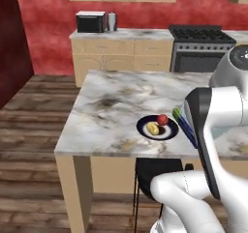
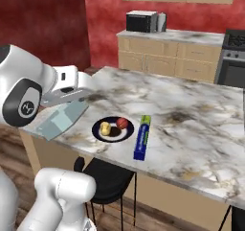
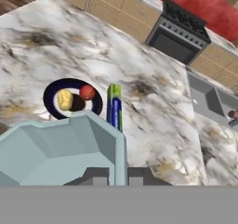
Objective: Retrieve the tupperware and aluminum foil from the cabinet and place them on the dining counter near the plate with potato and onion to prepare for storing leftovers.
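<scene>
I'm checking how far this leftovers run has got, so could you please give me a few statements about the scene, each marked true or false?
1. The aluminum foil lies flat on the dining counter beside the plate. True.
2. The tupperware already rests on the counter, clear of the robot. False: the claw grips it by its wall, above the counter's near edge.
3. The plate carries a yellow item and a red one. True.
4. The foil box lies across the plate. False: it lies beside the plate, on the marble.
5. A black microwave stands on the far wall counter. True.
</scene>
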You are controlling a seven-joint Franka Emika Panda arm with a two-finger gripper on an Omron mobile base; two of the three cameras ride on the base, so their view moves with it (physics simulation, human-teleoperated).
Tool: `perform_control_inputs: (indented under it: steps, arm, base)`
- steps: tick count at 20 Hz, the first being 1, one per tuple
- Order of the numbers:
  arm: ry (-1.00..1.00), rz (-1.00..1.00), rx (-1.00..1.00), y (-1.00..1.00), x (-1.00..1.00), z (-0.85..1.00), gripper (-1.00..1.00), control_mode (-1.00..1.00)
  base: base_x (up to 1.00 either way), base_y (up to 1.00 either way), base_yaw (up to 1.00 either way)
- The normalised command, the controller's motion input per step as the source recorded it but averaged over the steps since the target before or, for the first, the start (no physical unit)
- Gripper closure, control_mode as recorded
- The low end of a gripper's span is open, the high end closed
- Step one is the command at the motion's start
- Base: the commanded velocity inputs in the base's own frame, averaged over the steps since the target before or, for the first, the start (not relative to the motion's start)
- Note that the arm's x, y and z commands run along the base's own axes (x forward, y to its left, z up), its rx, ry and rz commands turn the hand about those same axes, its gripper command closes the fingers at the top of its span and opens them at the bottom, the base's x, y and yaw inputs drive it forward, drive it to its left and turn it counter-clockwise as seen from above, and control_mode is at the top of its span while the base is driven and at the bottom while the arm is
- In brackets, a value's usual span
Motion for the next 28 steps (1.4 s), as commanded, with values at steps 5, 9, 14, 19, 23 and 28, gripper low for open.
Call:
perform_control_inputs:
  steps: [5,9,14,19,23,28]
  arm:
    - [0.0,0.0,0.0,0.0,0.0,0.0,1.0,1.0]
    - [0.0,0.0,0.0,0.0,0.0,0.0,1.0,1.0]
    - [0.0,0.0,0.0,0.0,0.0,0.0,1.0,1.0]
    - [-0.02,-0.01,0.02,0.19,0.34,0.0,1.0,-1.0]
    - [-0.08,0.03,0.0,0.47,0.28,-0.2,1.0,-1.0]
    - [-0.03,0.0,0.0,0.8,0.33,-0.44,1.0,-1.0]
  base:
    - [0.83,0.12,-0.43]
    - [0.88,0.14,-0.45]
    - [0.88,0.35,-0.35]
    - [0.32,0.2,-0.07]
    - [0.0,0.0,0.0]
    - [0.0,0.0,0.0]
